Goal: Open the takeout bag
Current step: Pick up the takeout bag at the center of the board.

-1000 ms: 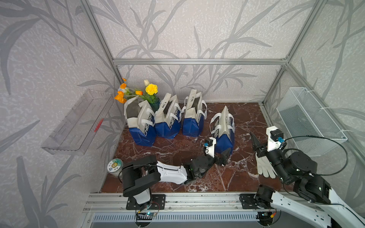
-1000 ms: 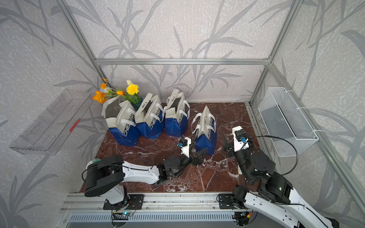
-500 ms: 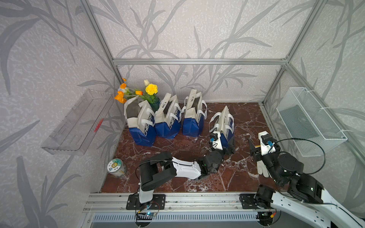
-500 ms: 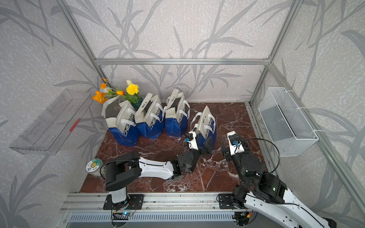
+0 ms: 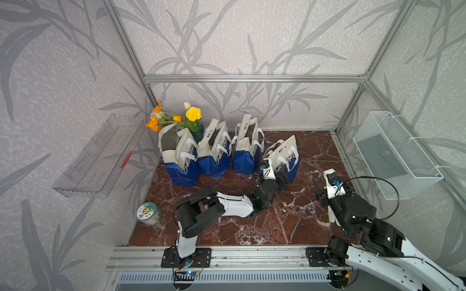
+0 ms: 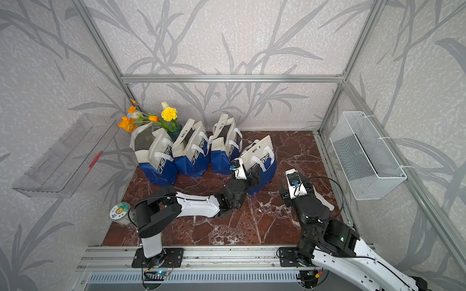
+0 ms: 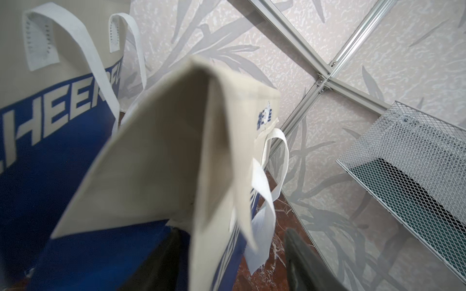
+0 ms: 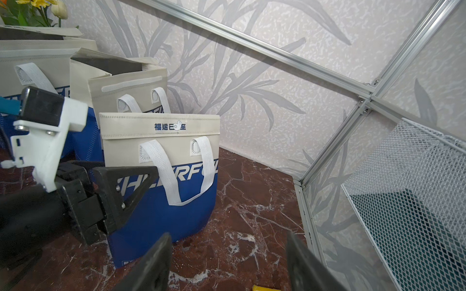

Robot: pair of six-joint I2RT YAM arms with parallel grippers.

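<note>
You are getting hold of the shut bag (image 5: 286, 156), mid-frame. The left gripper (image 5: 281, 176) is sitting open around it (not pinching yet). The right gripper (image 8: 227, 241) is hanging open, empty. Next: pinch, then lift the flap (image 8: 161, 126).

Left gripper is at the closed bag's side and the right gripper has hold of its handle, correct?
Not the handle part. The right wrist view shows the right gripper open and short of the closed bag, holding nothing; the handle hangs free. The left gripper is at the bag's side.
</note>
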